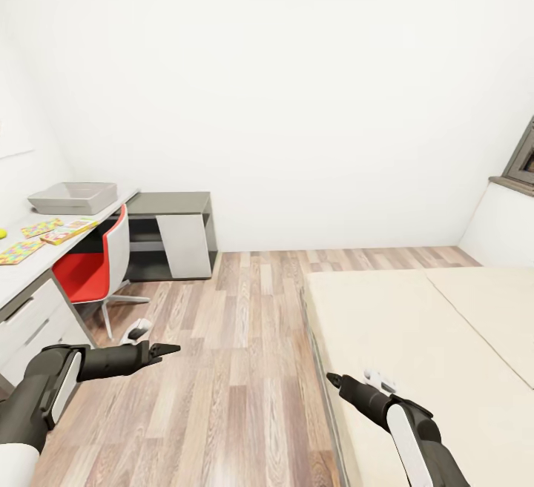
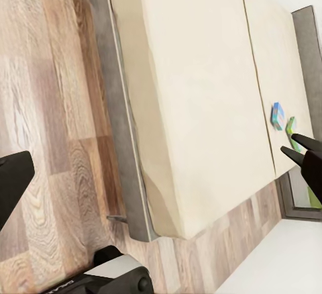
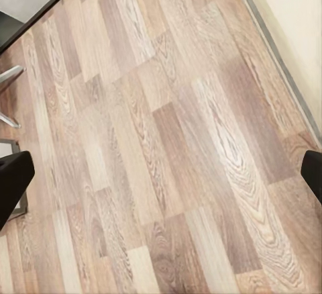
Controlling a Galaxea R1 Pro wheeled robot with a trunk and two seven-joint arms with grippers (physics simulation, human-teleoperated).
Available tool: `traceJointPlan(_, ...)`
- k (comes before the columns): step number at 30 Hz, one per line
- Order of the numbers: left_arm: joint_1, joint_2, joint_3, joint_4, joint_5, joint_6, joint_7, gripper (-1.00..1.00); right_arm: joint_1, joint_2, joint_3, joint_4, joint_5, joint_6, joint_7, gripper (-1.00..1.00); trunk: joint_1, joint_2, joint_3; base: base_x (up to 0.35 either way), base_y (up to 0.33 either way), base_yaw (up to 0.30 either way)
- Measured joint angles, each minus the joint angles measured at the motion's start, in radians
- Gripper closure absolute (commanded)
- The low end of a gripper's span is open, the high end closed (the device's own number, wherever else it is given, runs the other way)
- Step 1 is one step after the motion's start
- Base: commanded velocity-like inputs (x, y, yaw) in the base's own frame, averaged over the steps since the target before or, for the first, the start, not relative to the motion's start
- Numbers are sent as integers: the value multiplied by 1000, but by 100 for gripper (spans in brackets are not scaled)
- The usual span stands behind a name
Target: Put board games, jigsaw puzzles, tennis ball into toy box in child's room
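In the head view the white table (image 1: 44,268) stands at the left. On it are the grey toy box (image 1: 73,196), two mosaic jigsaw puzzles (image 1: 41,227) (image 1: 20,251), an orange-edged board game (image 1: 71,230) and the tennis ball (image 1: 2,233) at the frame's edge. The beige bed (image 1: 415,339) lies at the right. The left wrist view shows two board games, blue (image 2: 277,115) and green (image 2: 290,131), on the far end of the bed (image 2: 194,92). My left gripper (image 1: 167,350) and right gripper (image 1: 334,379) hang open over the floor, holding nothing.
A red and white swivel chair (image 1: 96,264) is tucked at the table. A dark-grey-topped cabinet (image 1: 174,235) stands against the back wall. Wood-plank floor (image 1: 237,368) runs between table and bed. A grey window frame (image 1: 523,157) is at the far right.
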Motion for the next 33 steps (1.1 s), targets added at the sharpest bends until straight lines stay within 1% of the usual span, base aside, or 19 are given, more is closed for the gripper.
traceJointPlan(8, 0, 0, 0, 0, 0, 0, 0, -100, 0, 0, 2, 0, 4, -1, 0, -100, 0, 0, 0, 0, -12, 0)
traceJointPlan(13, 0, 0, 0, 0, 0, 0, 0, -100, 0, 0, 9, 0, 13, -15, -2, -100, 0, 0, 0, 0, -1, 0)
traceJointPlan(18, 0, 0, 0, 0, 0, 0, 0, -100, 0, 0, 8, 1, 13, -20, -1, -100, 0, 0, 0, 0, -19, 0)
traceJointPlan(33, 0, 0, 1, 0, 0, 0, -1, -100, 0, 0, 8, 5, 11, -21, -1, -100, 0, 0, 0, 0, -148, 0)
